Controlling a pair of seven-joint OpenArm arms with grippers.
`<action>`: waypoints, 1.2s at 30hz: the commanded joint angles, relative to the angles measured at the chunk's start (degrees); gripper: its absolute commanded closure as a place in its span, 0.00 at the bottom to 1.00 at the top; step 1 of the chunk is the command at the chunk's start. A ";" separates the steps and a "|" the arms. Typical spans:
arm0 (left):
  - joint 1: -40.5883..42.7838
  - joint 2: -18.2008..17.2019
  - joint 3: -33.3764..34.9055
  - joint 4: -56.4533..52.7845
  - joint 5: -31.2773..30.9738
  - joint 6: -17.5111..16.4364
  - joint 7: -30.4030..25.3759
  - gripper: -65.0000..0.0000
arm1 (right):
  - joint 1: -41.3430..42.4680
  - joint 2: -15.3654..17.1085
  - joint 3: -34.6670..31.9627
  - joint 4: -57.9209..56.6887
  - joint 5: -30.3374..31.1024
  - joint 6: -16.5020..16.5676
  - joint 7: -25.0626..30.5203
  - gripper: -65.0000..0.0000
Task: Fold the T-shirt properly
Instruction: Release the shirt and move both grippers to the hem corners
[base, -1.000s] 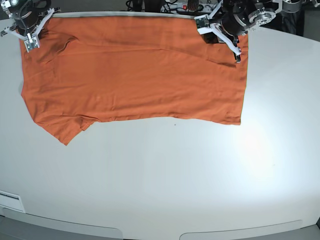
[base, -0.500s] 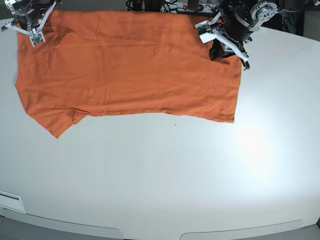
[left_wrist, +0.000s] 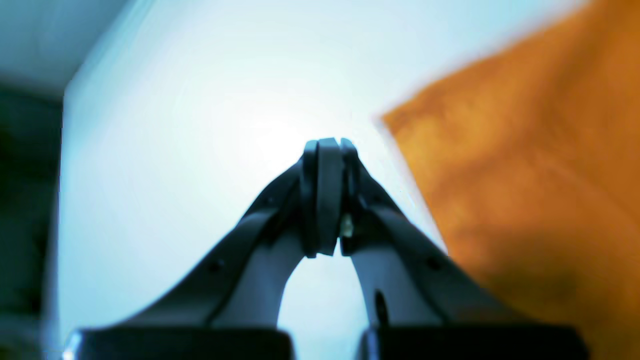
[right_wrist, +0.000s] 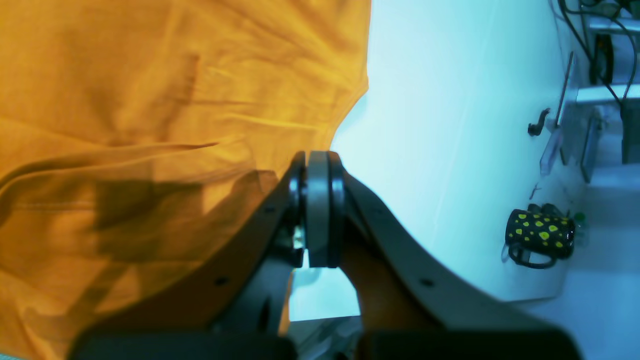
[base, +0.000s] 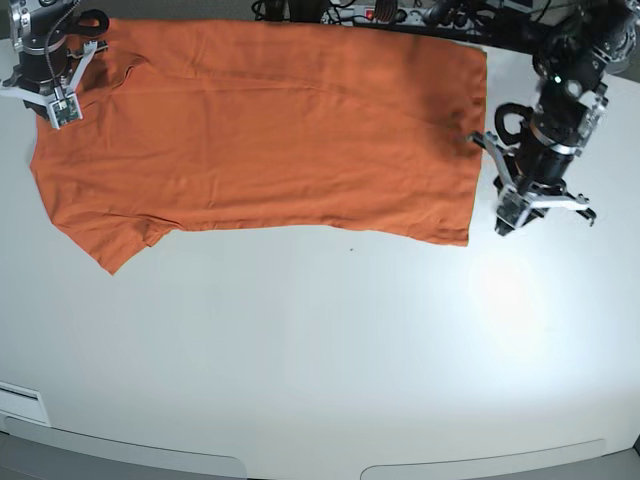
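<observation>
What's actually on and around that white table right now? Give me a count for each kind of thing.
Orange T-shirt: 1
Spotted mug: 1
End effectors: 2, left and right
White table: 1
Total: 5

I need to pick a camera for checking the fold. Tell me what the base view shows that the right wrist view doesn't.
Only the base view: the whole T-shirt folded in half lengthwise on the white table, and the left gripper shut beside its right edge, off the fabric.
Only the right wrist view: a black mug with yellow spots at the table edge.
Both: orange fabric, table, and the shut right gripper.
</observation>
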 joint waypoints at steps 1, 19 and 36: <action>-1.38 0.70 -2.97 -1.86 -2.75 0.57 -1.68 1.00 | -0.44 0.70 0.42 0.98 -0.87 -0.46 0.81 1.00; -18.03 12.13 -7.10 -34.10 -29.92 -23.15 7.67 0.49 | -0.42 0.68 0.42 0.98 0.00 -0.44 0.83 1.00; -18.05 12.35 -0.09 -34.51 -31.32 -30.03 8.20 0.49 | 0.04 0.68 0.42 0.98 0.00 -0.44 0.83 1.00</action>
